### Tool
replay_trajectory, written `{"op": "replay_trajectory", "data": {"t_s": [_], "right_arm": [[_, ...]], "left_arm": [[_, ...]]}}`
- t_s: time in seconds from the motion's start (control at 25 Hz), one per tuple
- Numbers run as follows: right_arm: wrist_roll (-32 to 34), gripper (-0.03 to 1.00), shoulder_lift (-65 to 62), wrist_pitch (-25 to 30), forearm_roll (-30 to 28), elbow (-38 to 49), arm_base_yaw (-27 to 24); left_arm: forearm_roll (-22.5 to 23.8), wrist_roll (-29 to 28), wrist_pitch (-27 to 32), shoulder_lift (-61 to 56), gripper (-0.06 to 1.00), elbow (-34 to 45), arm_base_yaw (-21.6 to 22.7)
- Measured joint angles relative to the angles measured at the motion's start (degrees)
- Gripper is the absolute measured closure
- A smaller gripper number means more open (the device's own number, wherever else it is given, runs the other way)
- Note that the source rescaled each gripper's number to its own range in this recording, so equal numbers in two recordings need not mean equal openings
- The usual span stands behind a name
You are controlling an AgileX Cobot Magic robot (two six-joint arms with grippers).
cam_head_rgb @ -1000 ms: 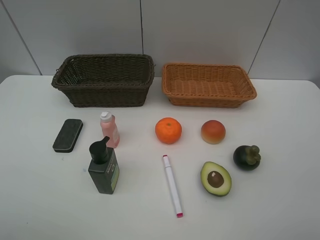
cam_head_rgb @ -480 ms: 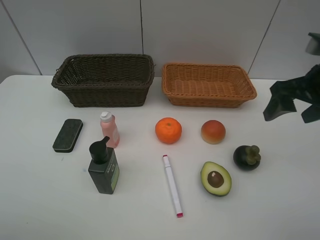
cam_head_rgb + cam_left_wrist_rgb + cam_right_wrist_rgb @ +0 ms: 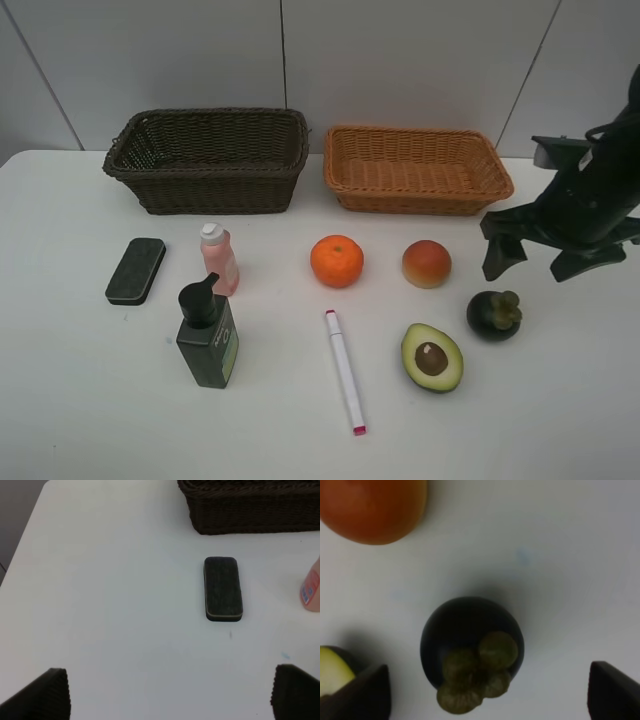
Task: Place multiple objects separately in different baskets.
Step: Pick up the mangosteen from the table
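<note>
Table (image 3: 80, 400), white, bearing two baskets and eight loose items.

- Dark brown basket (image 3: 215, 185): back left, deep, beside the tan one, not touching.
- Tan basket (image 3: 415, 202): back right, shallower.
- Eraser (image 3: 136, 270): flat, far left, in front of the brown basket.
- Pink bottle (image 3: 219, 260): upright, between eraser and orange.
- Green pump bottle (image 3: 208, 335): upright, just in front of the pink bottle.
- Marker (image 3: 344, 371): lying flat, middle front.
- Orange (image 3: 337, 261): in front of the gap between the baskets.
- Peach (image 3: 427, 264): right of the orange, apart from it.
- Avocado half (image 3: 432, 357): cut face up, front right.
- Mangosteen (image 3: 493, 314): far right, stem cap up, near peach and avocado half.

My right gripper (image 3: 528, 270): fingers spread wide, gripping nothing, hanging over the mangosteen; my wrist view shows it centred in the gap, with the peach beyond it and the avocado half at one side.

My left gripper (image 3: 170, 695): fingers spread wide, empty, over bare table; the eraser lies ahead, with the brown basket beyond it and the pink bottle at one side.
</note>
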Motion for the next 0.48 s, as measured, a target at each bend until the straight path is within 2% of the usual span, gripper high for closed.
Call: {"op": "replay_trajectory", "data": {"t_s": [0.48], "right_arm": [[0.62,-0.01,4.11,-9.87,1.2,7.36,0.05]], "left_arm": [[0.0,0.0,0.0,0.0,-0.05,0.0,0.0]]}}
